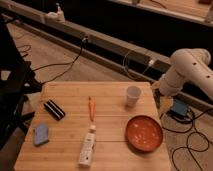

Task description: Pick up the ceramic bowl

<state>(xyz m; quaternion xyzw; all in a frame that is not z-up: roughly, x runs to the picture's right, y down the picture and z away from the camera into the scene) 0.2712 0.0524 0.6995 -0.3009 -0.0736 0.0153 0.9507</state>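
Note:
The ceramic bowl (pixel 143 133) is wide, shallow and orange-red with pale speckles inside. It sits on the wooden table (pixel 110 125) near the front right corner. My gripper (pixel 163 104) hangs at the end of the white arm (pixel 187 72), just past the table's right edge. It is beyond and to the right of the bowl, apart from it. A small whitish cup (pixel 133 95) stands behind the bowl, to the left of the gripper.
On the table lie an orange stick-like object (pixel 91 107), a white bottle (pixel 87 147), a black block (pixel 54 109) and a blue sponge (pixel 41 134). A blue box (pixel 179 109) and cables lie on the floor at right. A rail runs behind.

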